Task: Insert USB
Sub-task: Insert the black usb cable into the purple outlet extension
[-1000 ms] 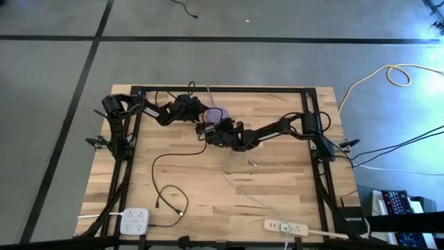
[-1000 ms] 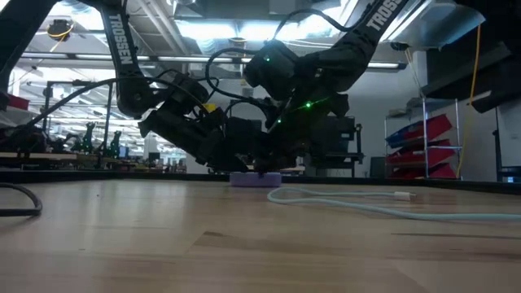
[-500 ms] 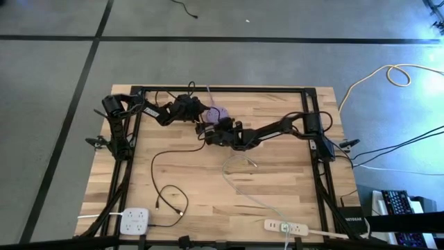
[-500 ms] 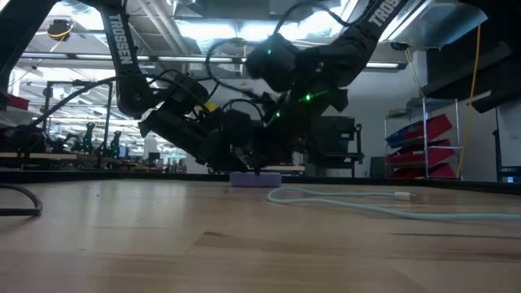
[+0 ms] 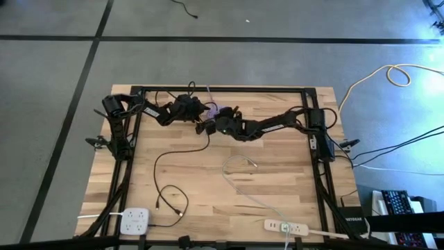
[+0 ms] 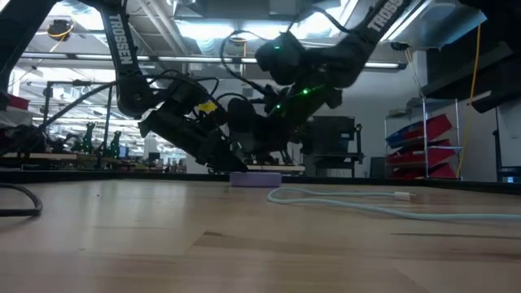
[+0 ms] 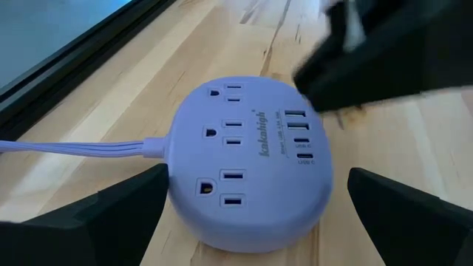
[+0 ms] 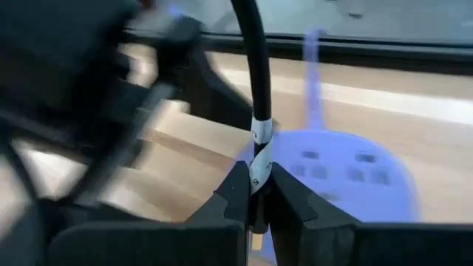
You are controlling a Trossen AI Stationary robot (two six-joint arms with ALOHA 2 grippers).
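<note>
Between the right gripper's point(image 8: 256, 198) closed fingers, a black USB cable point(image 8: 256, 96) with a white label band stands pinched, just in front of the lavender power hub point(image 7: 244, 159). That hub lies flat on the wooden table point(image 5: 277, 173) near its far edge, its USB ports facing up and its lavender cord point(image 7: 74, 148) trailing away. Straddling it from the other side, the left gripper point(image 7: 247, 207) has its fingers spread wide, holding nothing. Farther off, a pale cable point(image 6: 383, 205) lies loose on the wood.
</note>
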